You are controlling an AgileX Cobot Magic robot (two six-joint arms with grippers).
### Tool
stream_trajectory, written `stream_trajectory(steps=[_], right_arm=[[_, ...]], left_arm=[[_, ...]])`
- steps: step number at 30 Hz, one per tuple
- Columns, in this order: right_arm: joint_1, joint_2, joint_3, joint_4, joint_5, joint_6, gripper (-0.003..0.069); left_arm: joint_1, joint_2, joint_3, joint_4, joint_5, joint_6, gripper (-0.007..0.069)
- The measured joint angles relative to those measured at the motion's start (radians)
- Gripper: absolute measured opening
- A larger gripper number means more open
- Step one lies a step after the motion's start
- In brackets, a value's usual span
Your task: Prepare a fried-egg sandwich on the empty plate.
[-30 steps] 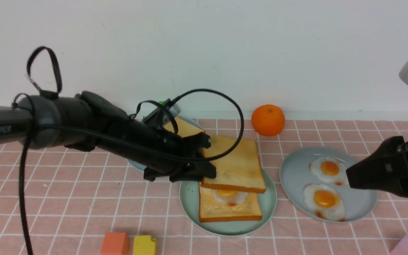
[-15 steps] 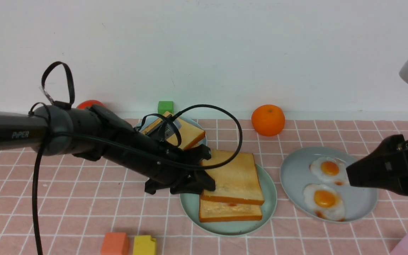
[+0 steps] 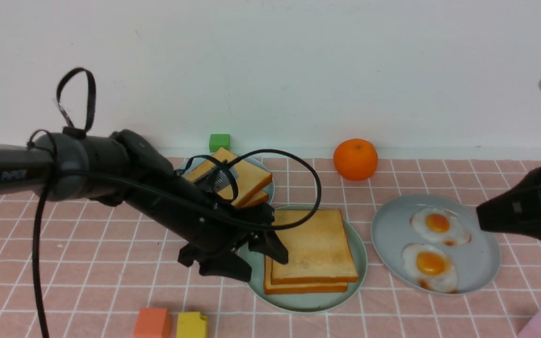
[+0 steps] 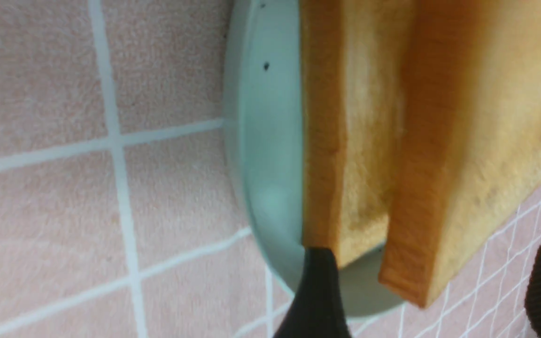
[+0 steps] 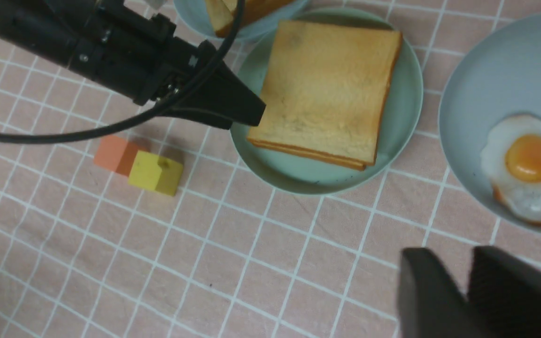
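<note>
A surface [image 3: 87, 263] covered in pink, white-gridded cloth meets a plain white wall [image 3: 298, 70]. Near its middle, toward the front edge, the fried-egg sandwich [image 3: 310, 249] lies on the mint-green plate [image 3: 305, 303], its egg hidden between the toast slices. The left end effector [image 3: 251, 259] is spread at the plate's left rim. The right end effector [image 5: 470, 267] is nearly pressed together and holds nothing. An orange [image 3: 355, 158] and a green block [image 3: 219, 142] sit at the back edge.
</note>
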Motion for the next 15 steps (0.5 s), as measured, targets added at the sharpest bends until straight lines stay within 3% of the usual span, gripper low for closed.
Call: stream_trajectory(steps=[1, 4, 9, 12, 15], right_arm=[[0.000, -0.010, 0.000, 0.000, -0.007, 0.003, 0.0077], [0.000, -0.046, 0.009, -0.018, -0.023, 0.007, 0.0000], [0.000, -0.160, 0.054, -0.106, -0.043, 0.014, -0.0008], [0.000, -0.256, 0.124, -0.124, -0.104, 0.028, -0.0008], [0.000, -0.388, 0.267, -0.125, -0.201, 0.030, -0.0008]], left_arm=[[0.002, -0.017, 0.000, 0.025, 0.005, -0.012, 0.0596], [0.027, -0.072, 0.000, 0.105, 0.040, -0.048, 0.0589], [0.115, -0.230, 0.000, 0.232, 0.141, -0.075, 0.0531], [0.132, -0.335, 0.000, 0.248, 0.186, -0.055, 0.0461], [0.123, -0.466, 0.023, 0.173, 0.265, -0.002, 0.0304]])
